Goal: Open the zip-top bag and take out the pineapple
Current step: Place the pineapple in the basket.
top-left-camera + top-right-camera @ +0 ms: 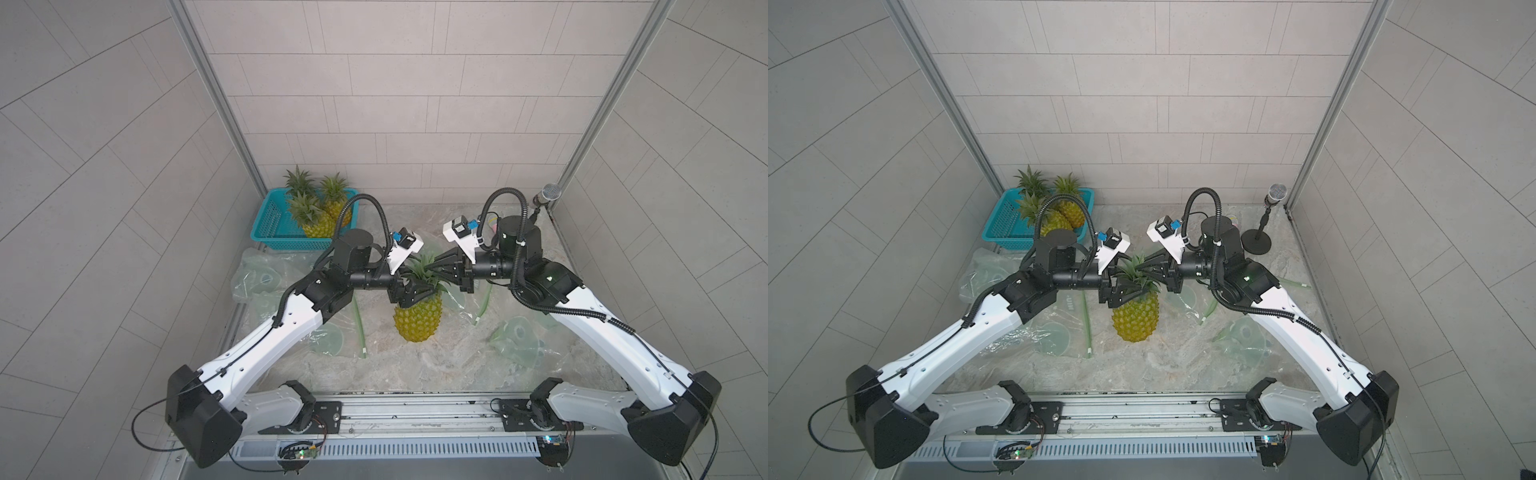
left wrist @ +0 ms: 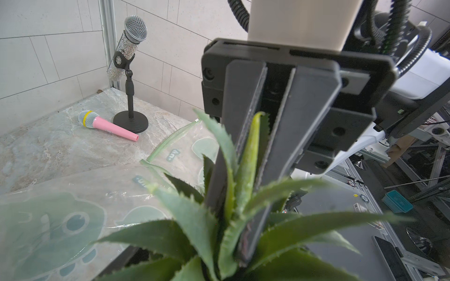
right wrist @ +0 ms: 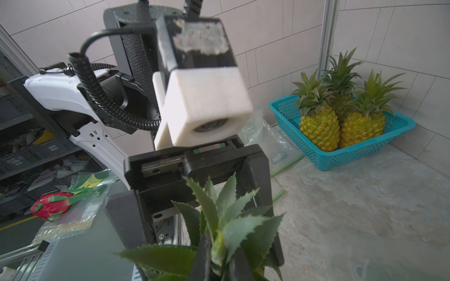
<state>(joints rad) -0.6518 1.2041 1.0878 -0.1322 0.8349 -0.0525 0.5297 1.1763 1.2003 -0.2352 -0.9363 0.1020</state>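
**Item count**

- Pineapples: four. One pineapple [image 1: 417, 320] stands upright at mid-counter, outside every bag, between the two arms. Whether its base rests on the counter cannot be told. The other three pineapples [image 3: 319, 129] stand together in the basket.
- Basket [image 1: 270, 216]: one, teal mesh, at the back left corner.
- Zip-top bags [image 1: 332, 336]: at least four, clear with green seals and a pale green print. They lie flat or crumpled to both sides of the held fruit, and they overlap, so an exact count is not possible.
- Microphones: two. A silver microphone [image 2: 135, 26] sits on a black stand at the back right corner. A pink microphone [image 2: 109, 126] lies on the counter just beside the stand's base.
- Dragon fruit [image 3: 51, 205]: one, red, lying on a clear bag beyond the counter's edge.

**Tool state**

- Right tool [image 1: 435, 264]: jaws nearly closed, its fingers [image 2: 243, 97] pinching a yellow-green crown leaf.
- Left tool [image 1: 419, 291]: jaws wide apart, its fingers [image 3: 121, 214] on either side of the crown. Contact with the leaves cannot be confirmed.

**Surface and room**

The counter [image 1: 457, 361] has a grey-beige marble pattern. Light grey tiled panels enclose it on three sides, with aluminium posts [image 1: 218, 95] at the back corners. A metal rail [image 1: 415, 409] along the front edge carries both arm bases.
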